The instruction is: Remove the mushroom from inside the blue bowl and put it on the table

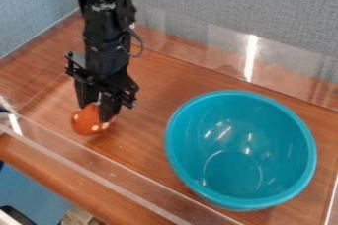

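Note:
The mushroom (pixel 89 122) shows as a small orange-brown cap held low over the table (pixel 185 66), left of the blue bowl (pixel 242 150). My gripper (pixel 99 112) points straight down over it, its black fingers (pixel 81 101) closed against the cap's sides. The stem points up from the cap, mostly hidden between the fingers. The large teal bowl has nothing inside it. It sits about a bowl's radius to the right of the gripper.
Clear acrylic walls run along the table's front edge (pixel 79 160) and its back right side (pixel 264 56). A blue-grey textured wall stands behind. Bare wood lies between the mushroom and the bowl.

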### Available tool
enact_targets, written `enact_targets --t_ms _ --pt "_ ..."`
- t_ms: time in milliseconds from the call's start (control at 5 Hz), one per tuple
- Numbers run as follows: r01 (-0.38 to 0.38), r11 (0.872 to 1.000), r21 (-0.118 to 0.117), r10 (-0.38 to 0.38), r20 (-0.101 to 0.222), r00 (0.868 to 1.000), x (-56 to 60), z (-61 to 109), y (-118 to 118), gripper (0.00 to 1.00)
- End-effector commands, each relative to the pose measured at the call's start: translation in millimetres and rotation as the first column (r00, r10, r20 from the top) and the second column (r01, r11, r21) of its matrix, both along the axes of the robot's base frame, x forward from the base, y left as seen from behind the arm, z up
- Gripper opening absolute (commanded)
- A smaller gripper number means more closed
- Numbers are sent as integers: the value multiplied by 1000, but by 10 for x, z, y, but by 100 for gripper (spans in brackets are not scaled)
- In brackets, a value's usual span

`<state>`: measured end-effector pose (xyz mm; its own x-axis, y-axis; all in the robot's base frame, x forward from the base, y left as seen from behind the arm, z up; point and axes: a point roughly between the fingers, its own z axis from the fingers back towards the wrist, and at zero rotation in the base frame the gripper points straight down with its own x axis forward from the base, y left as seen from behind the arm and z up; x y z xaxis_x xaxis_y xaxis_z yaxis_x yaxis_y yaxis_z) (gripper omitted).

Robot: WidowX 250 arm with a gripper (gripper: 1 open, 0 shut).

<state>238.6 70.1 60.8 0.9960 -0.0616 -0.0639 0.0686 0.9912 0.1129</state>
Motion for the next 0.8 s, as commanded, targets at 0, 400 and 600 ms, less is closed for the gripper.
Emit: enact_targets --t_ms 0,400,600 --pt "-17 1000 14 16 81 997 73 220 52 0" --pt "-25 1000 5 25 87 996 58 241 87 100" --pt "-34 999 1 34 83 996 46 218 101 100"
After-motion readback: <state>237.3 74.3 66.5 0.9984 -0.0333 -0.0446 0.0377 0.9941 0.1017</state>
